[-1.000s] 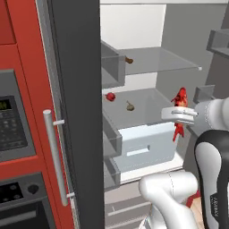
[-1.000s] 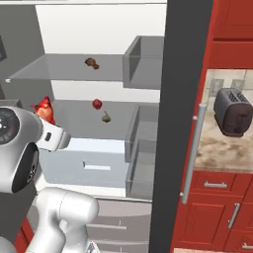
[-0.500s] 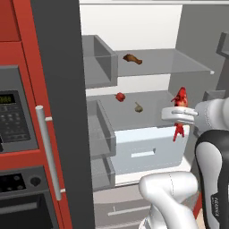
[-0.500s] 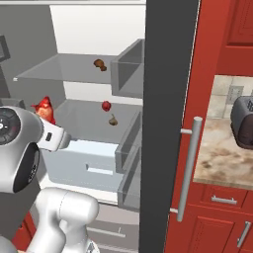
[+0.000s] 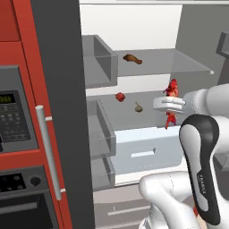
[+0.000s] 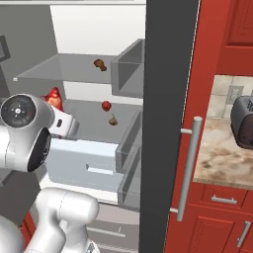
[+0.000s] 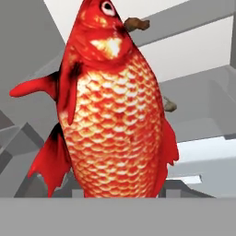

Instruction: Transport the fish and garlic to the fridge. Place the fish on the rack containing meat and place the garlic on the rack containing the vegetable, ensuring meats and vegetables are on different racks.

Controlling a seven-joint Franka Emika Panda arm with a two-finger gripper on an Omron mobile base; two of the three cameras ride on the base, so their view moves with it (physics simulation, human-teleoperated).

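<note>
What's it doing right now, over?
Gripper shut on fish, head up, before the open fridge. Garlic on middle shelf. Path unobstructed.

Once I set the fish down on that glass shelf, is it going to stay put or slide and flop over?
The fish hangs head-up from the gripper, so it will probably tip onto its flat side when released. That broad side should then lie stable, not roll. The scales look glossy and the upper shelf is smooth and clear, so it may slide a little if dropped.

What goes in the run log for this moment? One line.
pincer: shut on fish | fridge: open | garlic: middle shelf | meat: upper shelf
</note>
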